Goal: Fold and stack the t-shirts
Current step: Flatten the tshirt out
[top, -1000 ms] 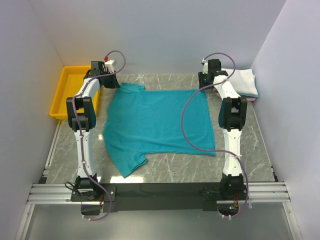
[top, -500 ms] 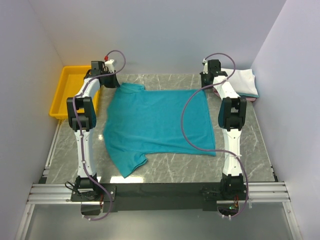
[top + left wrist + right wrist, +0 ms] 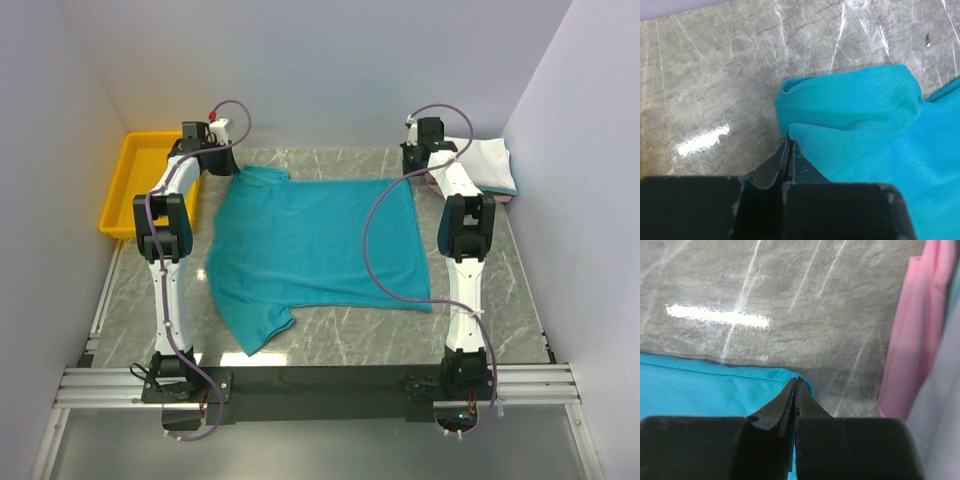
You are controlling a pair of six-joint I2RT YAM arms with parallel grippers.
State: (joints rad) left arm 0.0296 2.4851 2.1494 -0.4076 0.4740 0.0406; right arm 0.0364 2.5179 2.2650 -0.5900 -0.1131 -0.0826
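A plain teal t-shirt (image 3: 310,245) lies spread flat on the marble table, one sleeve at the far left and one at the near left. My left gripper (image 3: 222,165) is at the far left sleeve, jaws shut with their tips on its bunched edge (image 3: 789,142). My right gripper (image 3: 410,172) is at the shirt's far right corner, jaws shut on it (image 3: 797,380). The teal cloth shows in the left wrist view (image 3: 860,115) and the right wrist view (image 3: 705,390). A folded stack (image 3: 485,165) with a white tee on top lies at the back right.
A yellow plastic bin (image 3: 135,185) stands on the table's left edge at the back. In the right wrist view a pink folded tee (image 3: 912,340) lies just right of my gripper, under the white one (image 3: 940,430). White walls close in three sides.
My right wrist has shifted very slightly toward the back. The teal t-shirt and the left arm have not visibly moved.
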